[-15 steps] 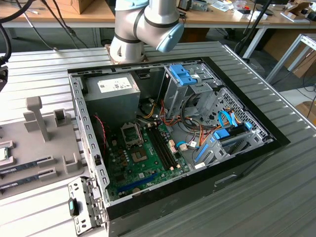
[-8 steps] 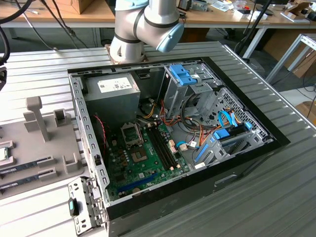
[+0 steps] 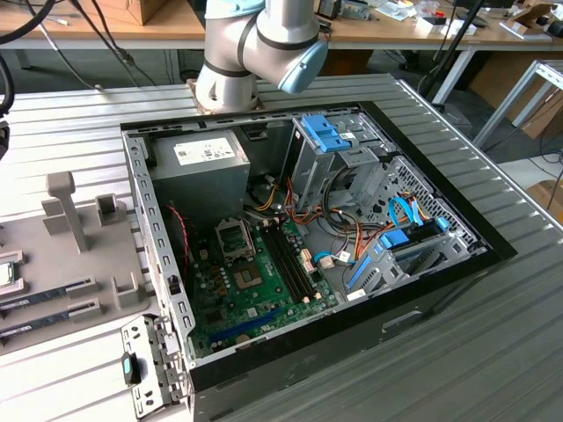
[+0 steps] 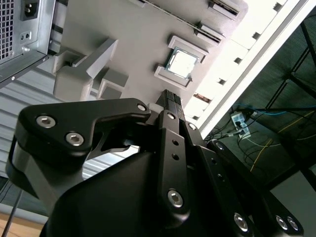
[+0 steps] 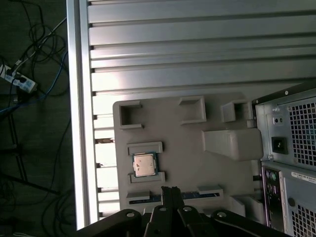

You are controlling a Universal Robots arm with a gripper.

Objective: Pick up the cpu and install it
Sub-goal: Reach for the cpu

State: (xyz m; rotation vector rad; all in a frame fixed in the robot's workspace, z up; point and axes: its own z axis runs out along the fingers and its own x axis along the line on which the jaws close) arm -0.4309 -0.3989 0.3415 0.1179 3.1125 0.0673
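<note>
Entry: one cpu (image 5: 144,164), silvery lid up, lying flat between two raised brackets on the grey fixture tray (image 5: 187,163), close to the tray's side nearest the table rim; touched by nothing. Same cpu (image 4: 181,63) in the second wrist view, bright lid toward the camera. One gripper (image 5: 170,189), black, fingers pressed together with nothing between them, hanging above the tray and well apart from the chip; likewise closed and empty in the second wrist view. Tray set on a slatted metal table (image 3: 440,369), at the exterior view's left of an open computer case (image 3: 352,338). Inside the case: green motherboard (image 3: 255,294), grey power supply (image 3: 198,171). Robot arm (image 3: 255,44) rising behind the case.
</note>
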